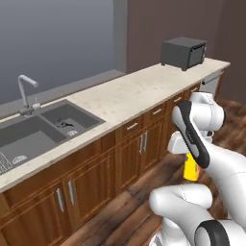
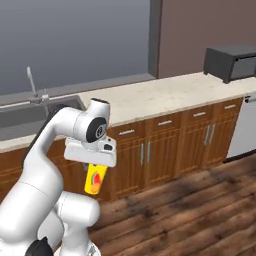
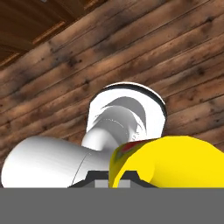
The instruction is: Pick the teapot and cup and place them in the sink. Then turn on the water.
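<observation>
Two base views show a long pale speckled stone tabletop (image 1: 129,91) carried on brown wooden cabinets (image 1: 96,178) with slim metal handles, set against a grey wall and standing on a dark plank wooden floor (image 2: 200,210). A stainless dishwasher front (image 2: 244,130) is seen at the right end of the cabinet run in the right base view. Set into the left part of the tabletop is the dark grey rectangular double-basin sink (image 1: 81,109), with a wire rack (image 1: 5,162) lying in its near basin at the left edge of the left base view and a small dark object resting in the bottom of the far basin; what that object is cannot be told. Behind the sink a grey gooseneck faucet (image 1: 25,91) stands upright. At the far right end of the tabletop a dark grey boxy toaster oven (image 1: 183,52) is placed, well apart from the sink. The white arm is folded low in front of the cabinets, below tabletop height. The pincer (image 2: 95,172) points downward over the floor and is pressed together on the small bright yellow tumbler cup (image 2: 94,181), whose red-orange mark is turned toward the right base camera. In the left base view the cup (image 1: 191,168) is seen partly hidden behind the arm, and in the hand view its yellow side (image 3: 175,162) is seen close up above the floor planks.
</observation>
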Available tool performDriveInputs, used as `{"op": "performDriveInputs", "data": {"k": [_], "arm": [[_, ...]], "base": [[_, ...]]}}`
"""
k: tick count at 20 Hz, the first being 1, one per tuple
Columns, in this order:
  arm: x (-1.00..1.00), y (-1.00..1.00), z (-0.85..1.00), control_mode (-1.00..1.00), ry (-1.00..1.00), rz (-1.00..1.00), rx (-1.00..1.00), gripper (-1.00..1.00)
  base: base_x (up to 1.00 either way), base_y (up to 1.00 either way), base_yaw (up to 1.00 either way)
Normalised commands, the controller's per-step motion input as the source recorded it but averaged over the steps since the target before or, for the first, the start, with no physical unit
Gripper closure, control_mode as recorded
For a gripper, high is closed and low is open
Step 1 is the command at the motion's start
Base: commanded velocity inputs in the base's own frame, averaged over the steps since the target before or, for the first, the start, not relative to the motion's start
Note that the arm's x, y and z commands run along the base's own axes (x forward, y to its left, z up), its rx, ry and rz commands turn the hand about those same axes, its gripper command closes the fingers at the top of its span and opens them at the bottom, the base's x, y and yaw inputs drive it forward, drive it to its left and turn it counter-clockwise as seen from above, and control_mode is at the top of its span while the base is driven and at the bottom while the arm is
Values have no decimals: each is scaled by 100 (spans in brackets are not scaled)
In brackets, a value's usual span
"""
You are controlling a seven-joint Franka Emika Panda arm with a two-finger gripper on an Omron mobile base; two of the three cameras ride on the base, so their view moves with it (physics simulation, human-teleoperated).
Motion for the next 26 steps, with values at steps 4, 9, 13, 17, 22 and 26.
{"op": "performDriveInputs", "data": {"k": [4,9,13,17,22,26], "arm": [[0,0,0,100,0,0,0,100],[0,0,0,100,0,0,0,100],[0,0,0,100,0,0,0,100],[0,0,0,100,0,0,0,100],[0,0,0,100,0,0,0,100],[0,0,0,100,0,0,0,100]], "base": [[24,4,41],[19,0,46],[19,0,46],[33,0,40],[37,0,15],[57,10,6]]}}
